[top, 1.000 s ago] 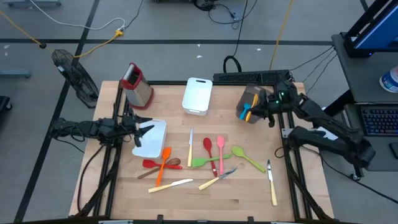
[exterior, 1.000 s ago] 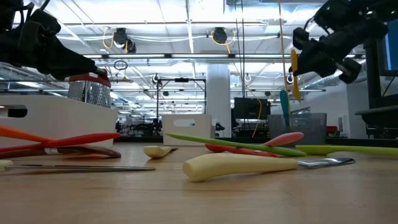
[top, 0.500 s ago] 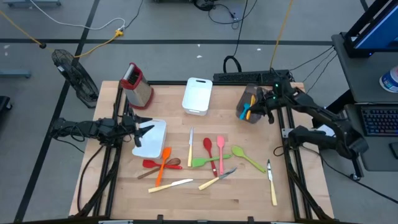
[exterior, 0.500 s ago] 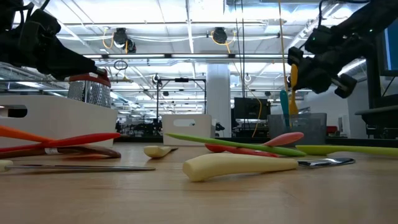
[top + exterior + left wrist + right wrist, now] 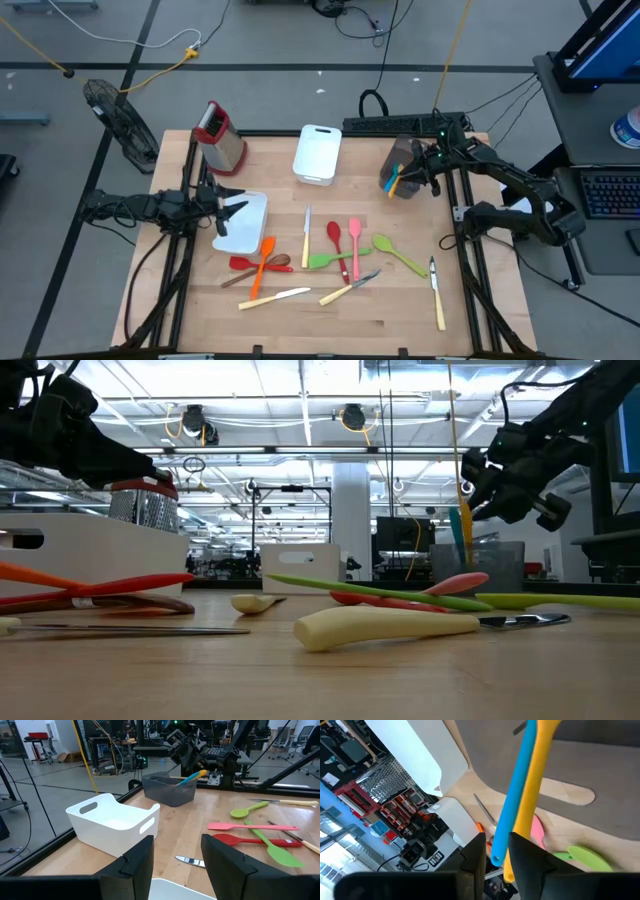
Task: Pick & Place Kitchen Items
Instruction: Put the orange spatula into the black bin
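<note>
- Over the holder [image 5: 402, 165], your right gripper [image 5: 428, 167] has let go of the yellow utensil [image 5: 530, 795] beside the blue one [image 5: 512, 805] inside.
- Beside the tub [image 5: 243, 222], the left gripper [image 5: 228, 208] waits, fingers spread.
- Other utensils [image 5: 340, 255] lie between tub and holder.

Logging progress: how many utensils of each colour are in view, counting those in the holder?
Cream knives: 4
Red: 2
Green: 2
Orange: 1
Pink: 1
Wooden: 1
Blue, in holder: 1
Yellow, in holder: 1
Total: 13
</note>
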